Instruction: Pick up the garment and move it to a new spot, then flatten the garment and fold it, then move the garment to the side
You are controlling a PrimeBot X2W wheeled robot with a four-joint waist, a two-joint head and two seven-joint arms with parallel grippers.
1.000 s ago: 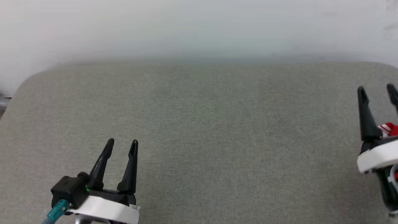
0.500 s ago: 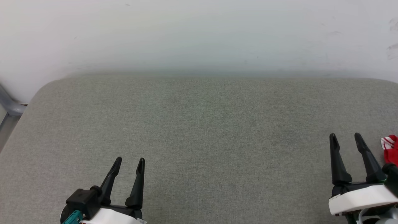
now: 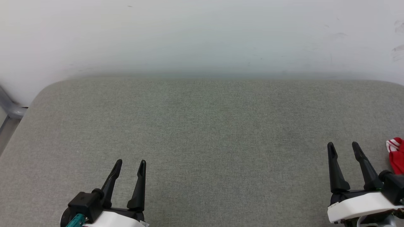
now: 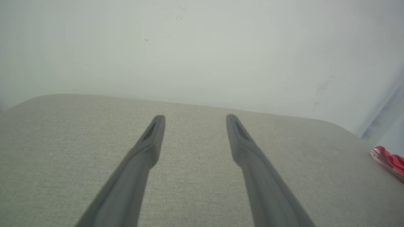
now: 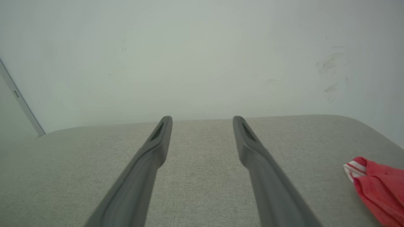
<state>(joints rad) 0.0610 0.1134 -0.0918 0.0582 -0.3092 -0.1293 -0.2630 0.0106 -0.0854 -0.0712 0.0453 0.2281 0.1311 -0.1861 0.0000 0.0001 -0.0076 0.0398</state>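
Garment (image 3: 396, 155), red with red-white striped trim, mostly cut off by the frame, lies on grey surface (image 3: 202, 126); right gripper (image 3: 343, 147) just beside garment on its left, not touching, fingers apart, nothing between them; left gripper (image 3: 130, 164) well apart from garment, fingers apart, empty; white wall (image 3: 202, 37) beyond garment.

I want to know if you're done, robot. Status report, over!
Left tool open, empty. Right tool open, empty. Red jersey beside right tool, on grey padded surface, mostly out of frame. Nothing between them.
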